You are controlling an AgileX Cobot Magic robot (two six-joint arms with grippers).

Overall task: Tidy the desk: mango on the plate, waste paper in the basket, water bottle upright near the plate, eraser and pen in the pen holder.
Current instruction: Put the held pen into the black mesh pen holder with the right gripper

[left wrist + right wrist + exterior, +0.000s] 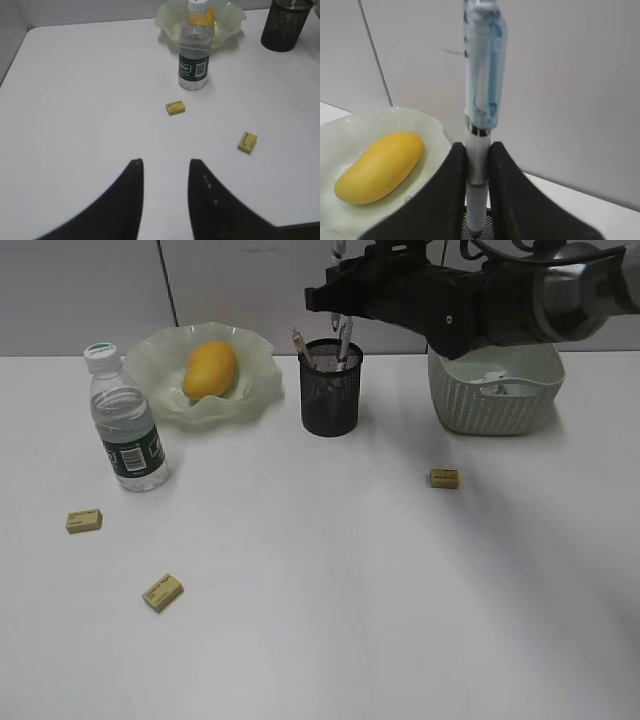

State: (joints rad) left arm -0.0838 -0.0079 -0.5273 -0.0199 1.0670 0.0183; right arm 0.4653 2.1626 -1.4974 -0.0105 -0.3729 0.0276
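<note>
The mango (210,370) lies in the ruffled glass plate (160,352). Just left of the plate the water bottle (125,425) stands upright. My right gripper (478,150) is shut on a pale blue pen (482,75), held upright with its tip over the black mesh pen holder (331,390). Another pen (299,345) stands in the holder. Three yellow erasers (84,520) (162,592) (444,478) lie on the desk. Waste paper (497,380) sits in the basket (495,405). My left gripper (165,162) hovers open over bare desk, nothing between its fingers.
The right arm (480,300) reaches across above the basket toward the pen holder. A grey wall runs along the back of the desk. From the left wrist, two erasers (175,107) (247,142) lie ahead, before the bottle (194,55).
</note>
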